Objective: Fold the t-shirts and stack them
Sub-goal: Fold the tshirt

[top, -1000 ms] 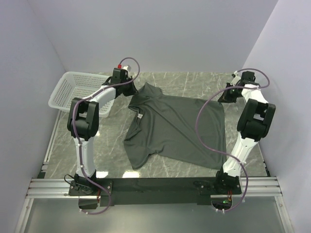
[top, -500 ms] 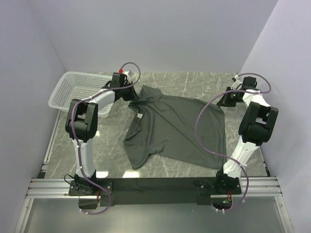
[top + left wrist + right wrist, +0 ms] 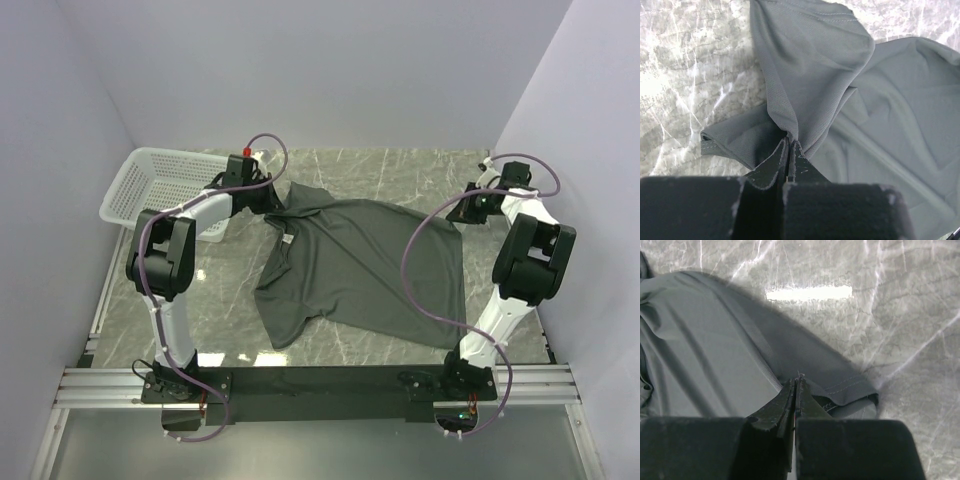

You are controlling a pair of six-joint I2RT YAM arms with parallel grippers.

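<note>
Grey-green cotton is what both arms are gripping. The t-shirt (image 3: 350,265) is lying across the middle of the marble-patterned table (image 3: 400,165), with its neck and white label toward the left and its hem toward the right. The left gripper (image 3: 790,145) is pinching a bunched fold at the far sleeve, jaws pressed together on the cloth. The right gripper (image 3: 796,382) is pinching the far hem corner the same way, right beside the stitched edge.

We are reading this as the start of a fold, with the far edge held at both ends and ready to be carried over the body of the shirt. To do it well, we are wanting both arms travelling together at one height and one pace, so that the edge is staying taut and landing straight. The right hold is sitting very close to the hem, so a sharp tug is risking a slip. The left hold is gathering several layers, so that sleeve is likely needing smoothing once it is laid down.

At the far left, the white mesh basket (image 3: 135,185) is standing just beside the left arm and apart from the shirt. We are seeing nothing inside it, though the arm is hiding part of one wall.
</note>
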